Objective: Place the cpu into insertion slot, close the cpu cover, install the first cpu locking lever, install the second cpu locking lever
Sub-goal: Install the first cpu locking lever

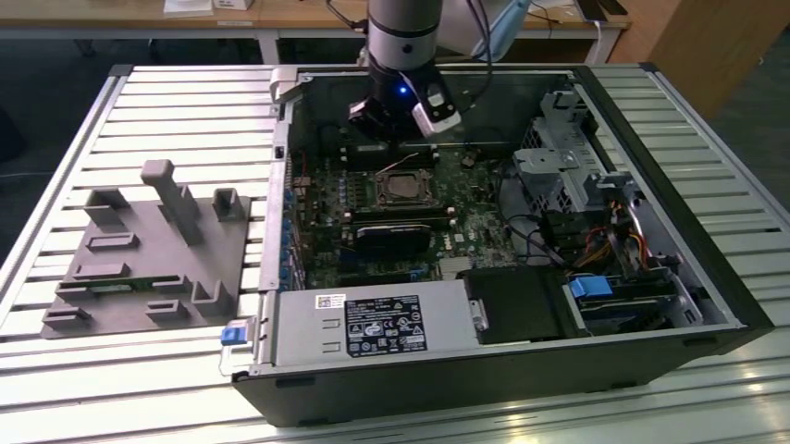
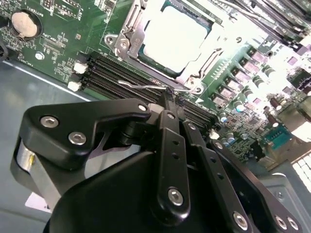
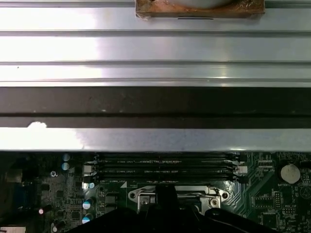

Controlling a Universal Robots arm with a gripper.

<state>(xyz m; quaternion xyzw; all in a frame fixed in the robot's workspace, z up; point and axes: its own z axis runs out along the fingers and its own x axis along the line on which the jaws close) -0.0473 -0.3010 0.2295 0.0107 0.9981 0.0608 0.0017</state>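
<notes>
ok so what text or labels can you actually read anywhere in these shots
Nothing reads clearly.
Black and white label on the power supply box: print too small.
Small white sticker beside it: too small.
White lettering on the circuit board, second wrist view: blurred.
Markings on the memory slots, first wrist view: too small.

The cpu [image 1: 398, 188] sat in the insertion slot [image 1: 374, 189] inside the computer case [image 1: 691, 277] on the tabletop [image 1: 173, 92], with a fixture [image 1: 136, 250] at the exterior view's left of it.
</notes>
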